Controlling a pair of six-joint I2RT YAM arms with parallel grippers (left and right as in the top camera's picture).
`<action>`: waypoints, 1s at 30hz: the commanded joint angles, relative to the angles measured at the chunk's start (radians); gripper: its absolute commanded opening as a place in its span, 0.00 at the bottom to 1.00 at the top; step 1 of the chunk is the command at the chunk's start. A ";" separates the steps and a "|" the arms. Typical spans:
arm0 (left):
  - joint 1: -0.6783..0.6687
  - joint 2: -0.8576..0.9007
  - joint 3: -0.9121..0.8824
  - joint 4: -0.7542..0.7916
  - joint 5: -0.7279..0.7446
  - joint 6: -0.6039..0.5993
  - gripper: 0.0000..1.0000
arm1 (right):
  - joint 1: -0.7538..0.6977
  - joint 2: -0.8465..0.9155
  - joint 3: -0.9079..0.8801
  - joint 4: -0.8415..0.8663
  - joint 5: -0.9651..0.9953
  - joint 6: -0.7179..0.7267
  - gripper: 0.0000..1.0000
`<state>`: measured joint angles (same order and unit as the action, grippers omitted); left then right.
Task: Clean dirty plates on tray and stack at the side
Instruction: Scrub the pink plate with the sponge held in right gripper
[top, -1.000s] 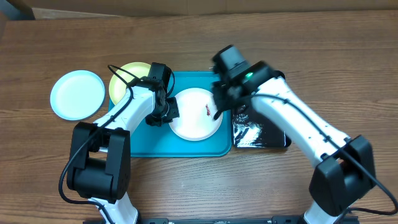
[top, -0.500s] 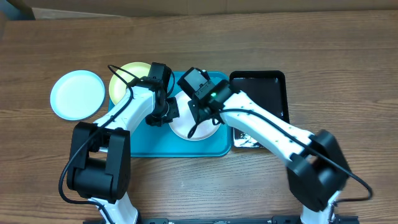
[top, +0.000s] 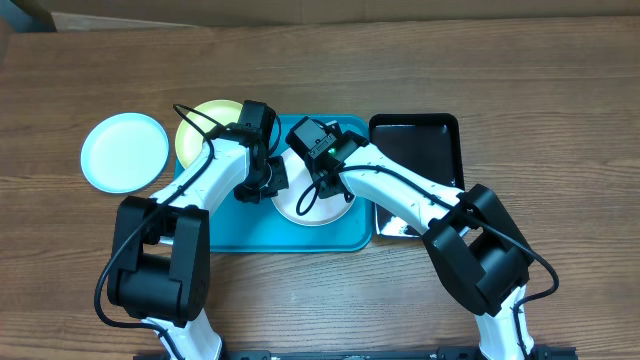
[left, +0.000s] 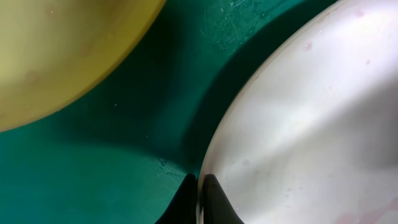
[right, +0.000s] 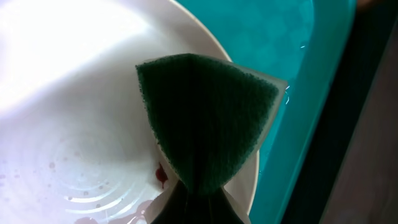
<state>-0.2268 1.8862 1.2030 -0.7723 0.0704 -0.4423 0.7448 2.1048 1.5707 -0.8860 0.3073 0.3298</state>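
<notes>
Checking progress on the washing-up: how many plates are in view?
3: a light blue plate on the table left of the tray, a yellow-green plate at the tray's upper-left corner, a white plate in the tray's middle.

Lab-style robot workbench; wood-grain table (top: 560, 80), cardboard (top: 350, 6) along its far edge

Lowered my right end effector (top: 322, 178); sponge (right: 205, 124) now on white plate (top: 335, 208).
</notes>
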 joint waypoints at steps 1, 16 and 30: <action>0.004 0.016 -0.005 0.001 -0.027 -0.006 0.04 | -0.006 -0.006 0.000 0.006 0.033 0.018 0.04; 0.004 0.016 -0.010 -0.001 -0.037 -0.006 0.04 | -0.047 0.072 0.000 0.023 -0.057 0.010 0.04; 0.004 0.016 -0.010 0.000 -0.037 -0.006 0.04 | -0.045 0.099 0.000 0.015 -0.319 0.011 0.04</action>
<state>-0.2268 1.8862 1.2030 -0.7715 0.0631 -0.4423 0.6865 2.1452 1.5803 -0.8658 0.1738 0.3367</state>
